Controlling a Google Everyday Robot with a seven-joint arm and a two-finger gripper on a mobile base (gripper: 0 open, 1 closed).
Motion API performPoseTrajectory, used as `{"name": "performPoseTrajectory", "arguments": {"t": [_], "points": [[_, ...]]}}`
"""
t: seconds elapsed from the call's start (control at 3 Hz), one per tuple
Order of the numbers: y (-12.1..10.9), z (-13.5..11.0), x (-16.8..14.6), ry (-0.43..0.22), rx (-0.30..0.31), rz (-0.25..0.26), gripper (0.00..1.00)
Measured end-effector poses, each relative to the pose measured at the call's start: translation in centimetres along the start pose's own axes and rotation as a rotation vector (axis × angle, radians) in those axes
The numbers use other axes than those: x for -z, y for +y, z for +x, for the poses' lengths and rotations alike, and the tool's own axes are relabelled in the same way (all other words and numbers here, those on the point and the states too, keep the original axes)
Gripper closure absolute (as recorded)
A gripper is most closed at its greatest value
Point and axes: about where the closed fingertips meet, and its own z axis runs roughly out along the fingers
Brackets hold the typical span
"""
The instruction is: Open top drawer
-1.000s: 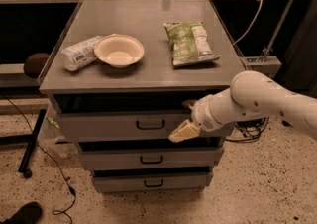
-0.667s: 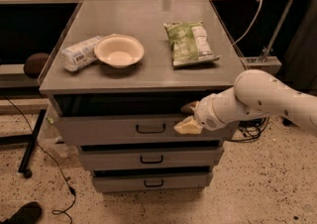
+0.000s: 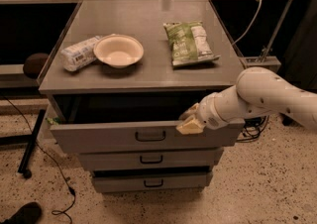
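The top drawer [image 3: 99,139] is the widest grey front, with a small dark pull handle [image 3: 150,136]. It stands pulled out from the grey cabinet, and a dark gap shows above its front edge. My gripper [image 3: 189,120] sits at the drawer's top edge, right of the handle. Its cream fingertips [image 3: 188,126] rest on the front's upper rim, one over the inside and one on the outside. My white arm reaches in from the right.
On the cabinet top [image 3: 148,64] lie a cream bowl [image 3: 119,50], a wrapped white packet [image 3: 79,53] and a green chip bag [image 3: 190,42]. Two narrower drawers [image 3: 148,159] sit below. Cables and a black stand leg [image 3: 30,143] lie on the floor at left.
The top drawer has slid further out toward the camera, with my gripper closing on its upper edge. The dark gap above the front has widened.
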Motion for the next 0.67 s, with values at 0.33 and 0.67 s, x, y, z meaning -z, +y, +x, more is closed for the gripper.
{"name": "performPoseTrajectory", "arguments": {"t": [0.33, 0.67], "points": [[0.73, 0.53, 0.83, -0.016, -0.016, 0.015, 0.74], [0.73, 0.53, 0.82, -0.016, -0.016, 0.015, 0.51]]}}
